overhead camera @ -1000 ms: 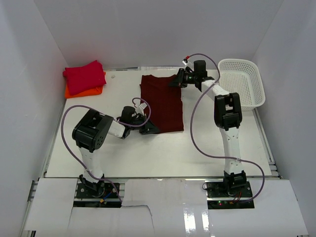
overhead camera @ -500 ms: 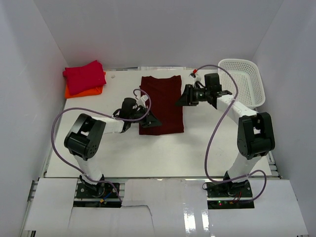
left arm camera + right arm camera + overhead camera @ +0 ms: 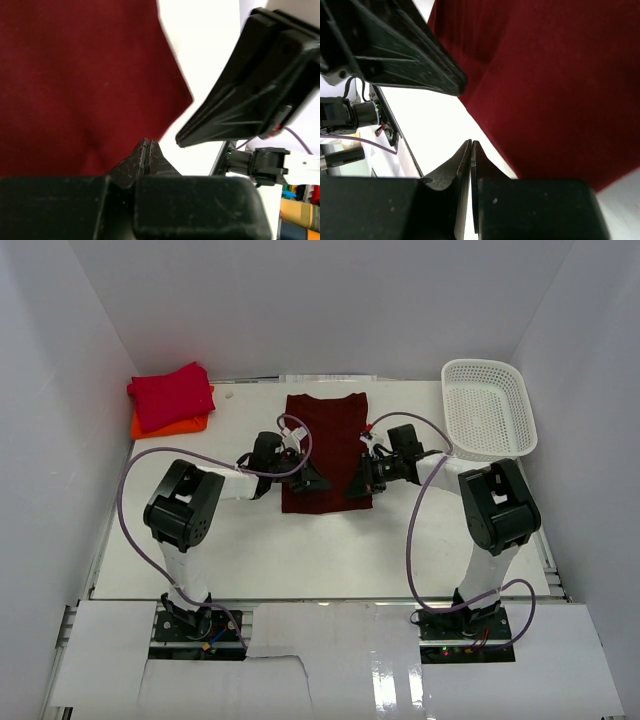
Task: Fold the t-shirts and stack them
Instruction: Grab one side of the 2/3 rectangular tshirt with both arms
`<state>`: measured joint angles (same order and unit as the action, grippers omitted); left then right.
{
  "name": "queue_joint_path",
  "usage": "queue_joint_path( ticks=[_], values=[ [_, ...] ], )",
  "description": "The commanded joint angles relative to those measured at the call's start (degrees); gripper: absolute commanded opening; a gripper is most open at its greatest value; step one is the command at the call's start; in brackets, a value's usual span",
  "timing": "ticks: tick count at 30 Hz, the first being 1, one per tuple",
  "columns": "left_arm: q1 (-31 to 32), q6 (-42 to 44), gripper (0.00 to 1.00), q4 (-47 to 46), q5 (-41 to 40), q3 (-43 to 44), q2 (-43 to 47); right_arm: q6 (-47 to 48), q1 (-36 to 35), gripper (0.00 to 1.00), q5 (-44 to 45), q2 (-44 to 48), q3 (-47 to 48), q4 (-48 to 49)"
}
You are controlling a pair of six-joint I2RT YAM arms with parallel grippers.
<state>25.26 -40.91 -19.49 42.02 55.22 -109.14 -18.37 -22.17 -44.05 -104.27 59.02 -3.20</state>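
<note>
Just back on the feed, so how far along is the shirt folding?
Done: red shirt folded on the orange shirt, far left corner. In hand: maroon shirt lies mid-table as a long strip, left gripper and right gripper shut at its near end; a firm pinch isn't clear. Left: fold it shorter, then stack it on the red one.

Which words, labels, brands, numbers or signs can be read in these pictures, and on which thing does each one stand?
No text can be read in any view.
The maroon shirt, red shirt and orange shirt: plain, no print or tag in view.
The basket: no label in view.
The coloured patch at the corner of the left wrist view: too blurred to read.
</note>
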Motion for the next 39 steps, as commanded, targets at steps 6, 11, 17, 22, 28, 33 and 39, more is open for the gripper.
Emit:
queue_joint_path(
  ticks=[6,11,17,22,28,33,39],
  values=[
    [0.2,2.6,0.0,0.3,-0.1,-0.7,-2.6,-3.8,-1.1,0.08,-4.8,-5.4,-0.9,10.1],
    [0.1,2.8,0.0,0.1,-0.2,-1.1,-2.7,-3.8,-1.1,0.08,-5.2,-9.6,-2.1,12.3],
    [0.0,2.9,0.0,0.2,-0.2,-1.8,-2.2,-3.8,0.1,0.08,-2.5,-12.6,-5.3,13.0],
    [-0.2,2.8,0.0,0.1,0.1,-1.7,-2.4,-4.1,0.6,0.08,-1.9,-11.8,-5.9,13.2],
    [-0.4,2.5,0.0,0.9,0.2,-1.1,-1.2,-2.1,0.6,0.08,0.9,-6.7,0.3,5.2],
    [-1.1,3.8,0.0,7.2,-0.3,1.8,0.9,0.6,0.6,0.08,5.5,0.0,4.6,-5.0],
    [-3.2,8.8,0.0,21.0,-4.1,6.6,9.0,2.2,0.6,0.11,8.6,8.4,4.9,-9.4]
  ],
)
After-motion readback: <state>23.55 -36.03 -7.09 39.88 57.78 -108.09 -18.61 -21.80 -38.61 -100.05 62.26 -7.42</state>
